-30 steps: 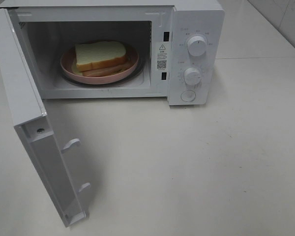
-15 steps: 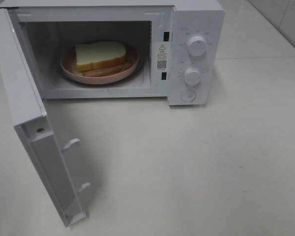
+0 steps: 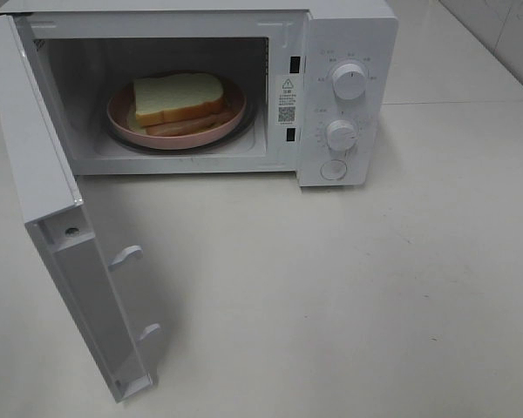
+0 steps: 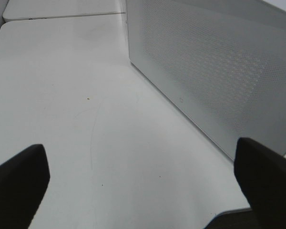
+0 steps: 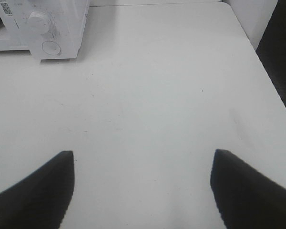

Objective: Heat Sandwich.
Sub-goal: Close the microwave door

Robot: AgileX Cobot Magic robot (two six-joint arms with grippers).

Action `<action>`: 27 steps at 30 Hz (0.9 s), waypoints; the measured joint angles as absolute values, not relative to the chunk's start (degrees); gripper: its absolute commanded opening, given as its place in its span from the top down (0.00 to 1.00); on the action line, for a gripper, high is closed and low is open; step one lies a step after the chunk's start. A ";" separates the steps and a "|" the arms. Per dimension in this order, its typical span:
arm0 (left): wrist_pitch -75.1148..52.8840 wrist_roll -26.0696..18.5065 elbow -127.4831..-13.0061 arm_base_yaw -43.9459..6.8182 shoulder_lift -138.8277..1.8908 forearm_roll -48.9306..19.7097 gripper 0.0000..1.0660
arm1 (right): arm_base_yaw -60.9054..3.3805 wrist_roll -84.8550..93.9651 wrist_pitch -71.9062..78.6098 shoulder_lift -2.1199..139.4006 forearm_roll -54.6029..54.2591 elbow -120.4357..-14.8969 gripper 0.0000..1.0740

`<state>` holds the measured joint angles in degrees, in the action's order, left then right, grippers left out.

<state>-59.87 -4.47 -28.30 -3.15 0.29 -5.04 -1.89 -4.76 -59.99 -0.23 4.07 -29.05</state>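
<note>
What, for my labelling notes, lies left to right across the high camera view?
open microwave door → sandwich → warning sticker → upper knob

glossy white microwave (image 3: pixel 344 104), matt table (image 3: pixel 375 287), perforated door (image 4: pixel 214 71)

You see a white table (image 3: pixel 349 296) under your right fingers (image 5: pixel 33 191). A white microwave (image 3: pixel 362 39), door open, stands on it, well ahead.

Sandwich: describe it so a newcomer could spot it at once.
The white microwave stands on the table with its door swung open. Inside sits a round pink plate; the sandwich lies on it, pale square bread over an orange-brown filling.
</note>
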 measured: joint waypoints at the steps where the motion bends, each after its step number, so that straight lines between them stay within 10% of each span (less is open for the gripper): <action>1: -59.70 -4.47 -28.30 -3.15 0.29 -5.04 0.08 | -1.89 -4.76 -59.99 -0.23 4.07 -29.05 0.29; 14: -49.45 -4.47 -29.39 -3.15 -4.47 -3.21 0.23 | -1.89 -4.76 -59.99 -0.23 4.01 -29.05 0.29; 23: -37.53 -4.47 -26.64 -3.15 -11.86 0.00 0.88 | -1.89 -4.76 -59.93 -0.23 4.01 -29.05 0.29; 27: -34.49 -4.47 -25.67 -3.15 -14.38 0.00 1.00 | -1.89 -4.76 -59.93 -0.23 4.01 -29.05 0.29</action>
